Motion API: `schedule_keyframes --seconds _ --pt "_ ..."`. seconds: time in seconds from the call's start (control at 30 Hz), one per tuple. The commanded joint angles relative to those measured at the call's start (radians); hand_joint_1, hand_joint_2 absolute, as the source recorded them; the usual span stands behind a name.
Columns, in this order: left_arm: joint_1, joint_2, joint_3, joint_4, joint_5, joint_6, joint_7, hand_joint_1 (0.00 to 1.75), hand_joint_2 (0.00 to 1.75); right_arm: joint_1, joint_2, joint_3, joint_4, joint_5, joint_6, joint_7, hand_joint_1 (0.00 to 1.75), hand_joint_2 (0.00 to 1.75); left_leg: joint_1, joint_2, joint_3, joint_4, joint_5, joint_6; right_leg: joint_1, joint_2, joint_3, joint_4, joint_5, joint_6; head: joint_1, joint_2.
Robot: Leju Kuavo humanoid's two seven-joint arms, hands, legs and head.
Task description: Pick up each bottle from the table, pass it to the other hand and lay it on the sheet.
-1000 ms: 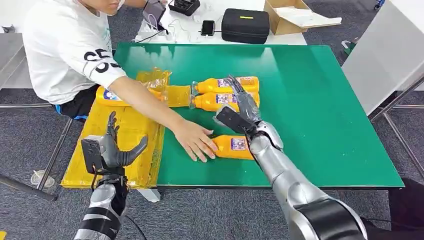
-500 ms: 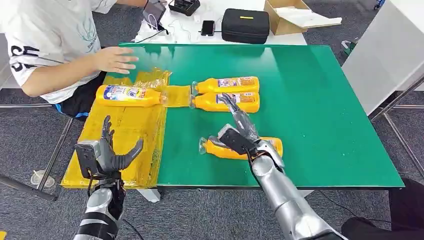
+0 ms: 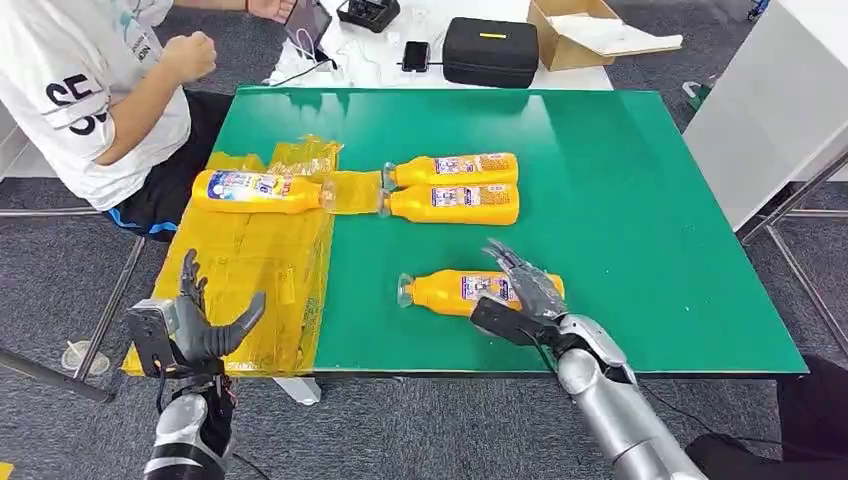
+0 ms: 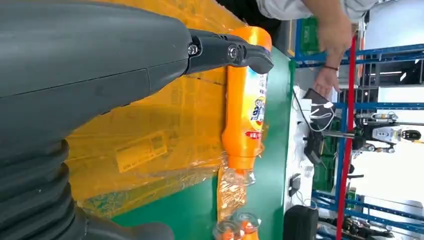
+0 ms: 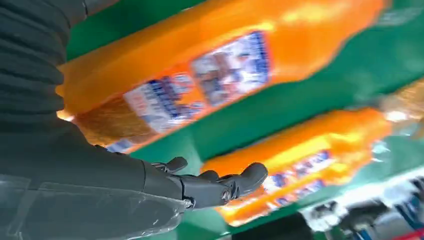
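One bottle (image 3: 255, 191) lies on the sheet (image 3: 245, 280) – three bottles (image 3: 455, 186) right of it on the table (image 3: 640, 200)

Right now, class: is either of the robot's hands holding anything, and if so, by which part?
Nothing is held. The left hand is open over the yellow sheet. The right hand lies spread over the nearest bottle, fingers not closed on it.

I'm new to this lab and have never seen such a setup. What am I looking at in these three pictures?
A humanoid robot with two silver arms. One picture looks down from its head; the other two come from cameras at its wrists. On the green table lie three orange bottles; a fourth lies on the yellow sheet. The right robot hand reaches over the nearest bottle, fingers spread, not gripping it. The left robot hand waits open and holds nothing. A person sits alongside.
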Motion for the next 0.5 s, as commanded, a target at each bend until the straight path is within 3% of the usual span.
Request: schedule_keyframes --seconds 0.03,0.37,0.5 --pt "-0.01 -0.001 0.046 0.014 0.001 -0.015 0.004 0.0 1.75 -0.077 -0.059 0.061 0.035 0.057 -0.02 0.052 0.0 1.75 0.0 0.002 0.002 0.0 -0.001 0.001 0.0 0.001 0.002 0.0 -0.001 -0.001 0.0 0.0" --pt "-0.019 -0.004 0.046 0.028 -0.004 -0.018 0.004 0.0 1.75 -0.146 -0.055 0.077 0.138 0.071 0.032 0.09 0.0 1.75 0.0 0.002 0.002 0.0 -0.001 0.001 0.0 0.001 0.002 0.0 0.0 -0.001 0.0 0.0" --pt "-0.043 0.0 0.05 0.07 0.0 -0.024 0.004 0.0 1.75 -0.228 -0.073 0.116 0.282 0.024 0.186 0.112 0.0 1.75 0.001 0.002 0.005 0.0 -0.002 0.001 0.001 0.001 0.005 -0.001 -0.001 -0.002 0.0 0.0"
